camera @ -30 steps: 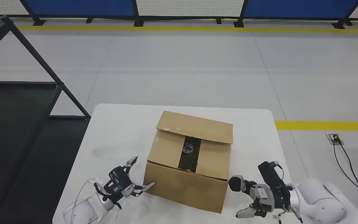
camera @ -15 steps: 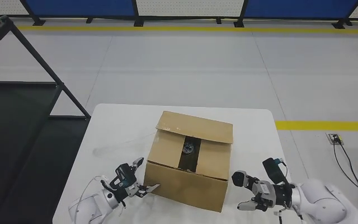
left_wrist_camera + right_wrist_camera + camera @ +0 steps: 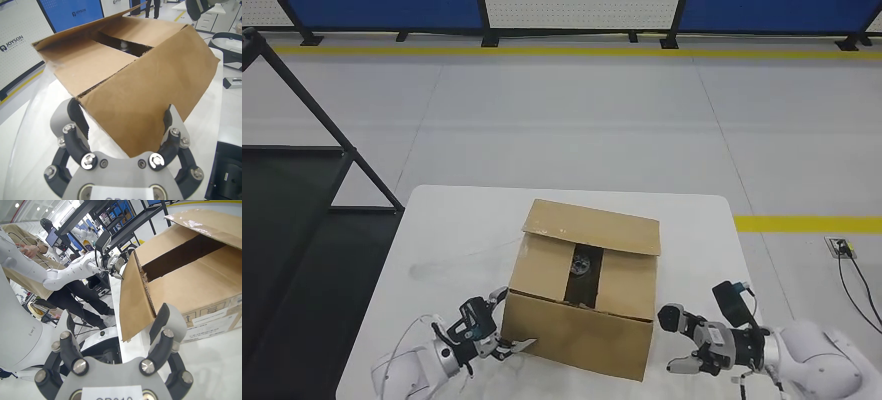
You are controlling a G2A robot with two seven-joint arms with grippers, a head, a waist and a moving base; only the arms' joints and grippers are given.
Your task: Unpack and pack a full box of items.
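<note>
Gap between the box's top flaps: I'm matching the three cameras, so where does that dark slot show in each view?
Top view: the gap runs down the middle of the cardboard box's top.
Left wrist view: the gap lies across the top, beyond the hanging flap.
Right wrist view: the gap runs from the hanging flap towards the raised flap.
Shared landmark: the hanging flap on the box's near side.
</note>
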